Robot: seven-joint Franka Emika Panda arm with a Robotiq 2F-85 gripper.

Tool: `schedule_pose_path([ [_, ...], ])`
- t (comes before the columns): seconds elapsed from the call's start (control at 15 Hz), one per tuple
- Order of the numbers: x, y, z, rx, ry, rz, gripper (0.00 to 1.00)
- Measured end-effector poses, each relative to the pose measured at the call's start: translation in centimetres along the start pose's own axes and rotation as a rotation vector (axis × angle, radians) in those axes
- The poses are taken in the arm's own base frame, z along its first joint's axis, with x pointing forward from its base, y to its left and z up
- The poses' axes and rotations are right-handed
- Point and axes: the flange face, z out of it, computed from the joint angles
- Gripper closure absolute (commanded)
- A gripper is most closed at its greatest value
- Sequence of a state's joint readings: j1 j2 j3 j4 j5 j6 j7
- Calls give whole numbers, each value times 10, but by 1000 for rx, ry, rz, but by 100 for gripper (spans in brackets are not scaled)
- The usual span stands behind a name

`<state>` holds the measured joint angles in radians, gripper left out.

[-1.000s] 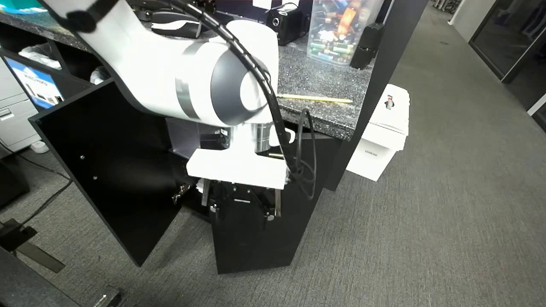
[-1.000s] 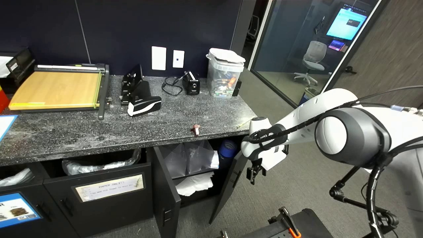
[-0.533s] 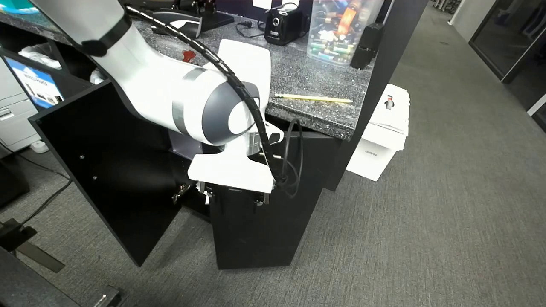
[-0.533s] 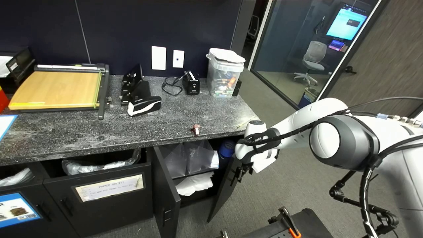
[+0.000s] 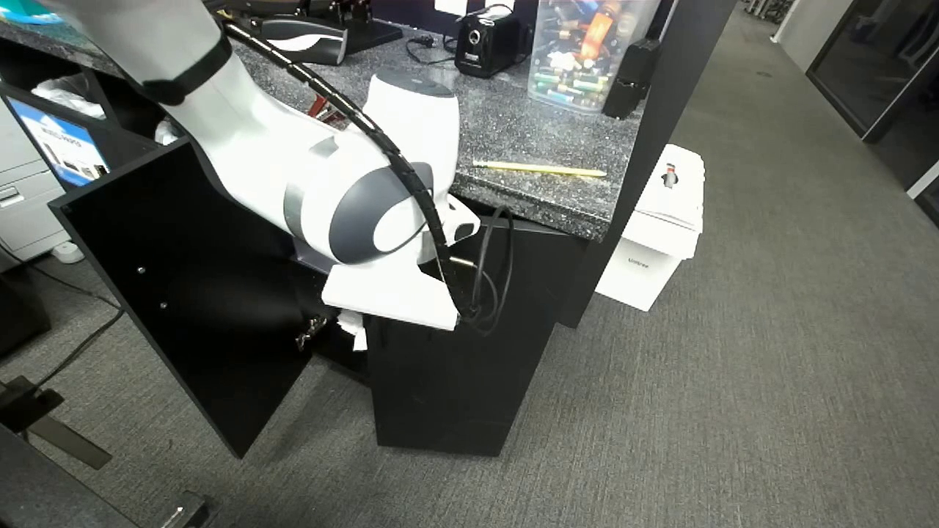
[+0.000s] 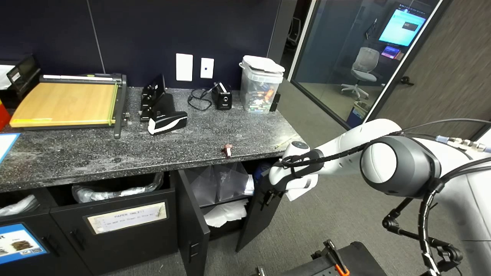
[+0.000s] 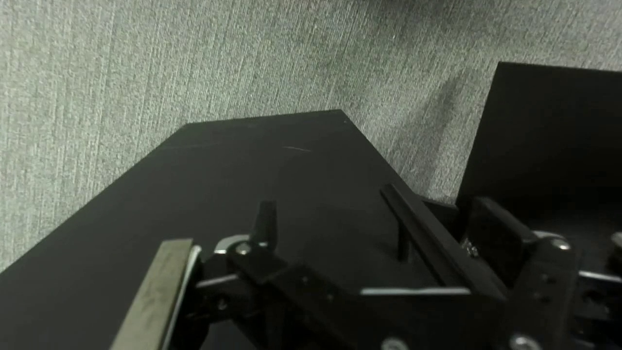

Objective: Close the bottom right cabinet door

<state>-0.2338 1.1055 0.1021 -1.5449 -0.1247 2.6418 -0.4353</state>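
The bottom right cabinet door is a plain black panel that stands ajar in both exterior views (image 5: 447, 396) (image 6: 262, 218). It fills the middle of the wrist view (image 7: 272, 180), where a black bar handle (image 7: 423, 238) shows near its free edge. My gripper (image 7: 377, 204) is open and holds nothing. Its left finger (image 7: 267, 221) is over the door's outer face, and its right finger (image 7: 500, 233) is past the free edge. In an exterior view the gripper (image 6: 267, 199) is at the door's upper part. I cannot tell whether it touches. The white wrist housing (image 5: 389, 297) hides the fingers elsewhere.
The wider black door (image 5: 191, 293) with pale dots also stands open, facing the right one. A grey bin (image 6: 230, 184) and white paper (image 6: 226, 212) are inside the cabinet. The speckled countertop (image 6: 207, 130) overhangs the doors. A white box (image 5: 649, 235) stands on the floor.
My gripper has moved left and down to the door, in the exterior view of the whole counter. The right door has swung slightly inward, its lower corner shifting left and back.
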Motion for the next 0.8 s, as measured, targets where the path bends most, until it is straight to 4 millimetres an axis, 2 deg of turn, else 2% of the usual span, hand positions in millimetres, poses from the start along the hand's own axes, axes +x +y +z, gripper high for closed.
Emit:
schedule_pose_path([
  [0.33, 28, -13, -16, -29, 212, 6, 0],
  [0.47, 36, -19, -16, -42, 277, 4, 0],
  [0.8, 35, -22, -7, -34, 276, 4, 0],
])
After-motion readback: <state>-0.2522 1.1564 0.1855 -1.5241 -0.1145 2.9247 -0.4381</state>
